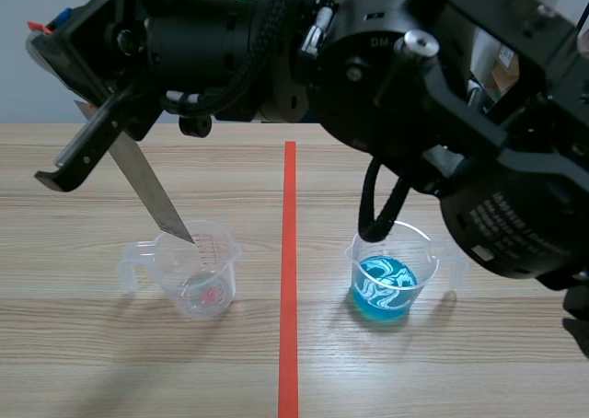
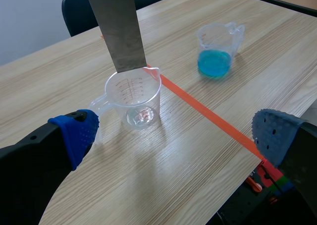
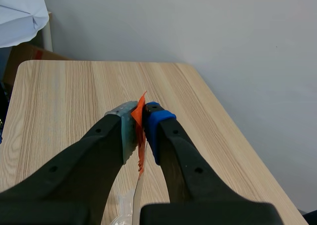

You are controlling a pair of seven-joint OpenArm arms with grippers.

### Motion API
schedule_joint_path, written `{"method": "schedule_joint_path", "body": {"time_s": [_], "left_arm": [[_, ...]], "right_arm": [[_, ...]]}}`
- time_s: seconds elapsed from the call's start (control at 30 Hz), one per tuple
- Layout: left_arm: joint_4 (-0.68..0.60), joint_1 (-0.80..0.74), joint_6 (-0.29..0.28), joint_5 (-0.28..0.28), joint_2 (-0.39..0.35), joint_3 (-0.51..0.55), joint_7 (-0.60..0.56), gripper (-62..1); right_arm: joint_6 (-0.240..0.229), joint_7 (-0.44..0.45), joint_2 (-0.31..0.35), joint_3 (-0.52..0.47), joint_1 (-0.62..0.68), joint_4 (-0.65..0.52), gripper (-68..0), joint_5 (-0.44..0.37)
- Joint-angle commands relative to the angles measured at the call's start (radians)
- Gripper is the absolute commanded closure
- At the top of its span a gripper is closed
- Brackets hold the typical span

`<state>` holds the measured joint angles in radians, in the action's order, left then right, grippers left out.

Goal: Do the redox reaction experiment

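Metal strip (image 1: 147, 188) slants from the right gripper (image 1: 92, 128), its tip just above the clear beaker (image 1: 198, 271); the blue-liquid beaker (image 1: 391, 271) stands apart. Left wrist view: left gripper (image 2: 176, 136) fingers spread. Right wrist view: fingers pinch the strip's orange tag (image 3: 140, 150).

1. A plain lab-style test room: a pale wood-grain table (image 1: 83, 363) marked with an orange tape line (image 1: 289, 252).
2. A clear measuring cup (image 1: 198, 275), with a cup of blue liquid (image 1: 391, 275) at its three o'clock.
3. A bare grey wall (image 3: 223, 36); a dark chair (image 2: 79, 9) at the clear cup's eleven o'clock.
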<state>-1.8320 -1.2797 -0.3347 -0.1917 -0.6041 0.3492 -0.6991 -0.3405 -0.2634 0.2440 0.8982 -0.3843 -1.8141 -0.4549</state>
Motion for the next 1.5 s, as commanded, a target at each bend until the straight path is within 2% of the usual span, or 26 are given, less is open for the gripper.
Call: {"method": "schedule_joint_path", "body": {"time_s": [0.0,1.47], "left_arm": [[-0.005,0.003,-0.001,-0.006,0.008,-0.005,-0.007,-62.3],[-0.005,0.003,-0.001,-0.006,0.008,-0.005,-0.007,-62.3]], "right_arm": [[0.002,0.014,-0.006,-0.002,-0.017,-0.019,-0.4,-0.010],[0.002,0.019,-0.006,-0.002,-0.017,-0.019,-0.4,-0.025]]}}
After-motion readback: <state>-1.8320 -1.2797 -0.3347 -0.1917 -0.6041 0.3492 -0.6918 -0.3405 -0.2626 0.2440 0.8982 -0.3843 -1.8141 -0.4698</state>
